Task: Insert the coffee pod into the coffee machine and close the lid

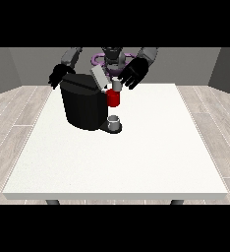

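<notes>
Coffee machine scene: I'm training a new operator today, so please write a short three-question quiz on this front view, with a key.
1. True or false: the lid of the coffee machine is closed flat.
2. Which hand is nearest the coffee pod? A) the hand at the view's left B) the hand at the view's right
3. What stands on the machine's base, under the red part?

Key: 1. False, it is tilted up. 2. B. 3. A small grey cup.
</notes>
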`<state>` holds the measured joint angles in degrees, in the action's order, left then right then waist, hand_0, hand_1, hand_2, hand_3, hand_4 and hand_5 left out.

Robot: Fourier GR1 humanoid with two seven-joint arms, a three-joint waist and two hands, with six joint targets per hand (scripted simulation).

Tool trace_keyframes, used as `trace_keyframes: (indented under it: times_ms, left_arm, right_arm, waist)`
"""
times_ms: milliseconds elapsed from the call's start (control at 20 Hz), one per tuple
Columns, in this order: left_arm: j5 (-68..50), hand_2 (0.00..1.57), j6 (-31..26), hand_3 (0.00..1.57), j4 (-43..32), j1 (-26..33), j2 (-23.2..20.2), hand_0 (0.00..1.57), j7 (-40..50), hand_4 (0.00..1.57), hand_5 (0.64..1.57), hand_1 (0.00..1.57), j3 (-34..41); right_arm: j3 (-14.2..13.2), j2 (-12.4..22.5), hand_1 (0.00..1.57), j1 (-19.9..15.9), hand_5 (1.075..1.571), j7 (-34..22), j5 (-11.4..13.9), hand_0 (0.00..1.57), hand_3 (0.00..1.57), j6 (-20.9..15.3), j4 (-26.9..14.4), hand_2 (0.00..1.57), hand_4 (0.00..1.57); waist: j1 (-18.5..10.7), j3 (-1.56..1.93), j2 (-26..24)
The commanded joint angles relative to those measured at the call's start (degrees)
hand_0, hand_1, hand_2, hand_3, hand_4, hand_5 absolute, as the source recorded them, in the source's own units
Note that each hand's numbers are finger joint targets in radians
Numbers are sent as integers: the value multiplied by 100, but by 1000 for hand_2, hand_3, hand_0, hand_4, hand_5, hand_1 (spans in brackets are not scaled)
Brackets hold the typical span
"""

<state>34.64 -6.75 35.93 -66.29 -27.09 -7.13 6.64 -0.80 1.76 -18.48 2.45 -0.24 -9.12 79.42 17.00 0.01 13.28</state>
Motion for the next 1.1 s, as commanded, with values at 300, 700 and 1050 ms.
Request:
trace_keyframes:
  times_ms: [300, 700, 1050]
  left_arm:
    - [23, 1328, -255, 1225, -46, -189, 154, 1316, 165, 510, 1571, 1316, -9]
    - [168, 1264, -69, 1195, -100, -41, 233, 1185, 12, 497, 1571, 1185, -49]
    - [211, 1244, -144, 1185, -89, 2, 158, 1160, -150, 506, 1571, 1160, -46]
  right_arm:
    - [-214, 86, 0, -22, 1571, -108, -145, 0, 0, 23, -84, 0, 537]
    - [-91, -53, 0, 137, 1571, 105, -89, 0, 0, -33, 50, 0, 513]
    - [-269, -67, 0, 178, 1571, 313, -167, 0, 0, -113, -87, 0, 462]
  waist:
    - [-53, 1, 5]
    - [-10, 0, 68]
    - [-143, 1, 155]
